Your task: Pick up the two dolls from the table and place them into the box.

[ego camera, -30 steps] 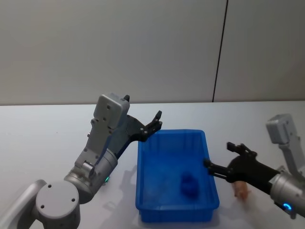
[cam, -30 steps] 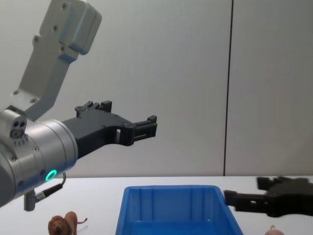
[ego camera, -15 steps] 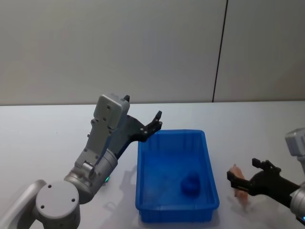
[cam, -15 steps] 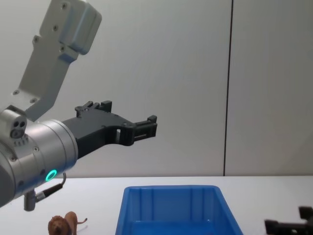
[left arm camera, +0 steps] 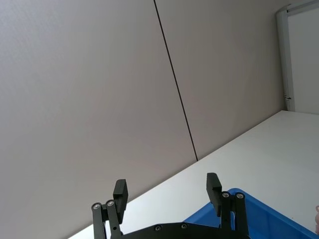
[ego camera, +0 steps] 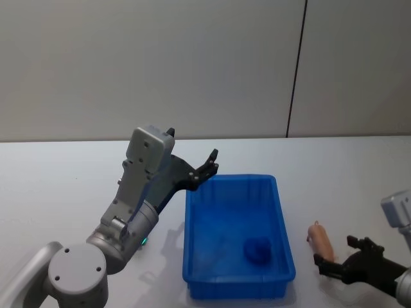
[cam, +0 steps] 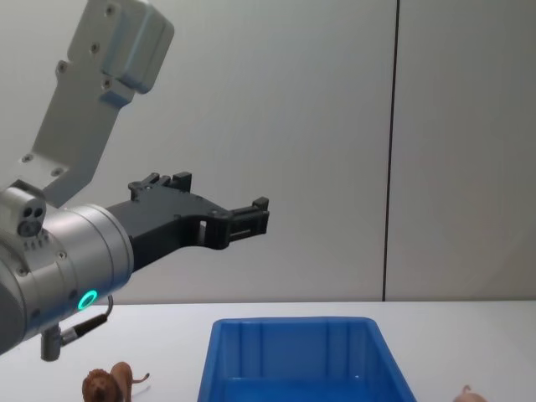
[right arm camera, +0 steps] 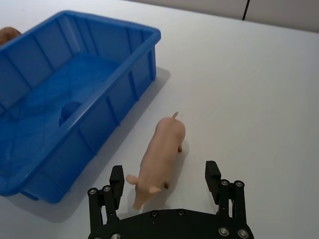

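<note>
Right gripper (ego camera: pixel 335 252) sat low over the table (ego camera: pixel 64 179) near its front right corner, fingers spread wide and holding nothing. In the right wrist view the right gripper (right arm camera: pixel 165 175) had its two fingers (right arm camera: pixel 117 180) on either side of the pink pig doll (right arm camera: pixel 160 149), whose snout end lay in the gap between them. I could not tell whether either finger touched it. The pig doll (ego camera: pixel 319 238) was on the table just beside the right wall of the box (ego camera: pixel 277 192), outside it, and the wrist view showed it on its legs with its tail end pointing away from the gripper. Its pale tip (cam: pixel 467 394) showed at the bottom edge of the chest view. The blue box (right arm camera: pixel 150 34) stood open-topped near the middle of the table's front edge, and neither doll lay in it. On its floor (ego camera: pixel 218 237) was a dark blue rounded shape (ego camera: pixel 258 249), seen also from the right wrist (right arm camera: pixel 70 109), and what it was I could not make out. The lion doll (cam: pixel 105 387) stood on the table to the left of the box (cam: pixel 289 333), apart from its wall. The left gripper (ego camera: pixel 210 164) hung raised above the box's far left corner, its fingers (left arm camera: pixel 120 191) apart and empty. From the chest it (cam: pixel 256 217) showed high above the box rim.
</note>
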`<state>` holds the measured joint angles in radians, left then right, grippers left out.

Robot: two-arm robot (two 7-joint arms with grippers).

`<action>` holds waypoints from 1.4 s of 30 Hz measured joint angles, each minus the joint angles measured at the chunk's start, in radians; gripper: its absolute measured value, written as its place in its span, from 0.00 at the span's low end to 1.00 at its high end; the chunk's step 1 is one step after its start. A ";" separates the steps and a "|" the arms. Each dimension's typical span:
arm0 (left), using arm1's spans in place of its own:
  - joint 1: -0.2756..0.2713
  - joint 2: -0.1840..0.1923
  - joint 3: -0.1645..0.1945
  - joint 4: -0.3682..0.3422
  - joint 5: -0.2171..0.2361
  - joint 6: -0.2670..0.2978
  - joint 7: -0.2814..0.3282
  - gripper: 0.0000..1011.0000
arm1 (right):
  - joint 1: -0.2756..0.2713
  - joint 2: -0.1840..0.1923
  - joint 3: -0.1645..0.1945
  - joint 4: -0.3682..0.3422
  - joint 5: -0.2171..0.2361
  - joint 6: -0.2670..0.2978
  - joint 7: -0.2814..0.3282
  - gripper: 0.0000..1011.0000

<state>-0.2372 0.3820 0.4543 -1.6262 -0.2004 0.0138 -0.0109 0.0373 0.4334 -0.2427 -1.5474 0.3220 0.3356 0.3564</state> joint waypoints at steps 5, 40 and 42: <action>0.000 0.000 0.000 0.000 0.000 0.000 0.000 0.99 | 0.005 -0.009 -0.009 0.018 -0.007 0.015 0.007 0.99; 0.000 0.000 0.000 0.000 0.000 0.000 0.000 0.99 | 0.034 -0.040 -0.033 0.008 -0.064 -0.075 -0.026 0.37; 0.000 0.000 0.000 0.000 0.000 0.000 0.000 0.99 | 0.035 -0.040 -0.033 -0.008 -0.070 -0.091 -0.028 0.37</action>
<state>-0.2372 0.3821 0.4542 -1.6262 -0.2004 0.0139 -0.0109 0.0722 0.3939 -0.2753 -1.5558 0.2523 0.2444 0.3284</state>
